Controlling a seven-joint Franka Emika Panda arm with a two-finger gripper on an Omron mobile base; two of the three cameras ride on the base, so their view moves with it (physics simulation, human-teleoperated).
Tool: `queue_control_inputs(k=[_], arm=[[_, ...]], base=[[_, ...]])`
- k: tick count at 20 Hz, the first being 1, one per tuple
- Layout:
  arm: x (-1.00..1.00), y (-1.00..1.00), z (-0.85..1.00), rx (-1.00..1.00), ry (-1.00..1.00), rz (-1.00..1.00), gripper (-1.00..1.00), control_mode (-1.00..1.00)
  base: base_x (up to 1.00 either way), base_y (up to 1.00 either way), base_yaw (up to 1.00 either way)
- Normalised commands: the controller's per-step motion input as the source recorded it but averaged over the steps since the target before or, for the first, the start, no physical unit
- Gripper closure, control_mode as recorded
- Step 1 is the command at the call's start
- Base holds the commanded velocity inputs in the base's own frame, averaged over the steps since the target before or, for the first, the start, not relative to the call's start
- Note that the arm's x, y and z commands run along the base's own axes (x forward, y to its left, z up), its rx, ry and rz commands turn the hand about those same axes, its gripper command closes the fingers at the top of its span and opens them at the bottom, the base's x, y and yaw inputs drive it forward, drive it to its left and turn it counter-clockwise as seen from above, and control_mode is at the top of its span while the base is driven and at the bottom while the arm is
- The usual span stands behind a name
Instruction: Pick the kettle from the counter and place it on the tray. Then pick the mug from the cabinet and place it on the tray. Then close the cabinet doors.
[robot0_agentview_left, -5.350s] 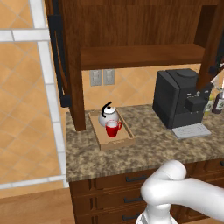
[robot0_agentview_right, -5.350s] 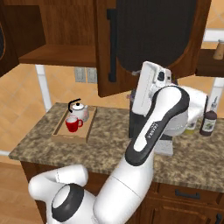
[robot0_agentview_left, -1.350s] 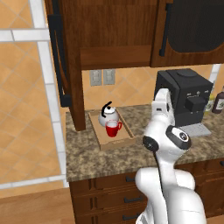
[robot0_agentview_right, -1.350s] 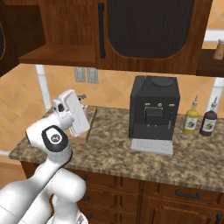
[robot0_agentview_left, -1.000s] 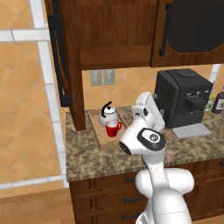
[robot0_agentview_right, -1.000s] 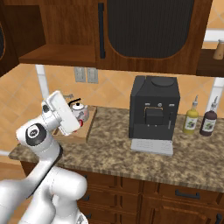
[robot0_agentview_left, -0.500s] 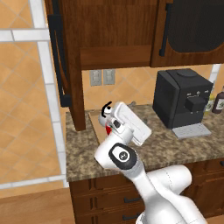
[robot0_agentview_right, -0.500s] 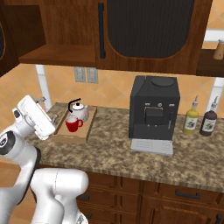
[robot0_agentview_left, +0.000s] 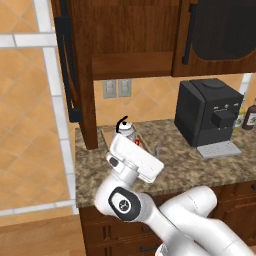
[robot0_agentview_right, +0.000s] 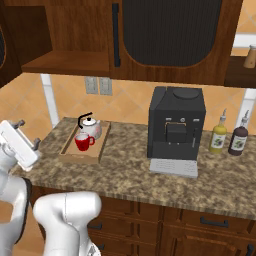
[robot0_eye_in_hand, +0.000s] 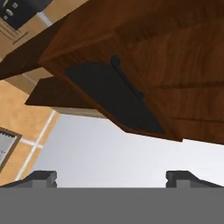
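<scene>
Looking from the left base camera, the small silvery-white kettle (robot0_agentview_left: 126, 131) with its thin black arched handle sits in the shallow light-wood tray (robot0_agentview_left: 148, 146) on the speckled brown-grey granite counter (robot0_agentview_left: 185, 167). A sliver of the small bright red mug (robot0_agentview_left: 137, 142) shows just beside the kettle, mostly hidden by the white arm's hand. One dark wooden cabinet door (robot0_agentview_left: 72, 60) with a long black bar handle stands swung out at the left, edge-on to the camera, while the door on the right lies flat against the large dark-brown wall cabinet (robot0_agentview_left: 131, 35). A black coffee machine (robot0_agentview_left: 208, 117) stands on the counter to the right of the tray.

From the right base camera, kettle (robot0_agentview_right: 90, 126) and mug (robot0_agentview_right: 83, 141) stand touching or nearly so inside the tray (robot0_agentview_right: 67, 150), the mug in front of the kettle. The gripper (robot0_agentview_right: 27, 134) is at the far left edge of the counter (robot0_agentview_right: 125, 172), its fingers apart and holding nothing. Two bottles (robot0_agentview_right: 229, 136) stand right of the coffee machine (robot0_agentview_right: 176, 126).

In the hand camera, the two dark finger tips (robot0_eye_in_hand: 39, 177) sit wide apart with nothing between them, and the open cabinet door (robot0_eye_in_hand: 114, 98) with its near-black panel and bar handle hangs ahead.
</scene>
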Motion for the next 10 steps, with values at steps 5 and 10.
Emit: queue_control_inputs(k=[5,10], arm=[[-0.31,0.66,0.07,-0.06,0.01,-0.12,-1.00,-1.00],[-0.05,0.70,0.01,-0.11,0.03,-0.08,-1.00,-1.00]], base=[[0.00,0.00,0.00],[0.00,0.00,0.00]])
